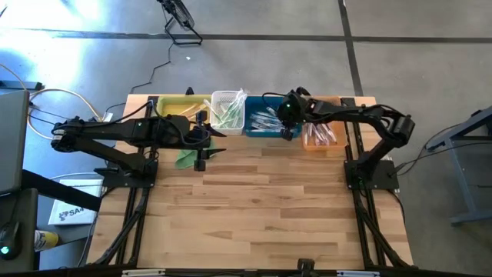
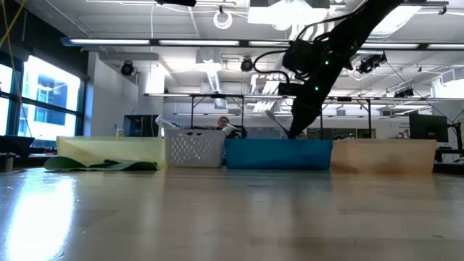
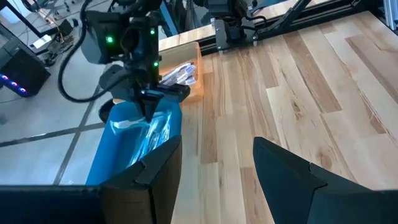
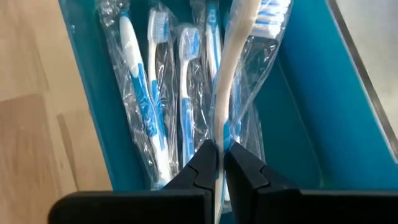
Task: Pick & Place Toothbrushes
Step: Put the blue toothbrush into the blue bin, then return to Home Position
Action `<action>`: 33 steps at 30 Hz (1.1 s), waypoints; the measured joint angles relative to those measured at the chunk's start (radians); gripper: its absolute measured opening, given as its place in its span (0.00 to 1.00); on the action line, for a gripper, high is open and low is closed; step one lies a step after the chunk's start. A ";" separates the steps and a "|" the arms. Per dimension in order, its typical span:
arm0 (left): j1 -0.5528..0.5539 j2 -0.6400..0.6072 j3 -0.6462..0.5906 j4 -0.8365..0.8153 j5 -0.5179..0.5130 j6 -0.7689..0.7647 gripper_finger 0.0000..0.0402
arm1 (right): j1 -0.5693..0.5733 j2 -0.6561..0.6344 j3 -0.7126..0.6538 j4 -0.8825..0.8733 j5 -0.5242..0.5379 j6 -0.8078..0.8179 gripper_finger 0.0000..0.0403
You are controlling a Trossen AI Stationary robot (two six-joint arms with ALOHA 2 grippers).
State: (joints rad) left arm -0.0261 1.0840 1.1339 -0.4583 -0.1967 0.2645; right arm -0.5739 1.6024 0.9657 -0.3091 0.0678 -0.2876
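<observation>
My right gripper (image 4: pixel 221 165) is over the blue bin (image 1: pixel 265 123), tipped down into it and shut on a blue-white toothbrush (image 4: pixel 230 68) in a clear wrapper. Several more wrapped blue-white toothbrushes (image 4: pixel 155 106) lie on the bin's floor. In the low view the right gripper (image 2: pixel 297 129) reaches down behind the bin's front wall (image 2: pixel 279 154). My left gripper (image 3: pixel 217 149) hangs open above the table by the folded green cloth (image 1: pixel 187 159), with nothing between its fingers. My right gripper pinches the wrapped toothbrush's white handle (image 4: pixel 219 140) near its tail end between its two fingers. The fingers slant down from above, and the brush juts out across their line, head end (image 4: pixel 264 12) raised toward the wrist camera. That end is clear of the brushes below.
A row of bins stands along the table's far edge: a yellow one (image 1: pixel 173 104), a white basket (image 1: pixel 228 110) with green toothbrushes, the blue one, and an orange one (image 1: pixel 323 135) with pinkish toothbrushes. Bare wooden tabletop (image 1: pixel 261 208) stretches toward the near edge.
</observation>
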 joint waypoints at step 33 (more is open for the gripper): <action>0.000 0.000 0.000 -0.008 -0.099 0.000 0.48 | 0.104 -0.168 0.000 0.078 0.014 0.003 0.05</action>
State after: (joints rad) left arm -0.0261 1.0843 1.1339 -0.4665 -0.2956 0.2642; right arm -0.4703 1.4340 0.9657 -0.2310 0.0817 -0.2844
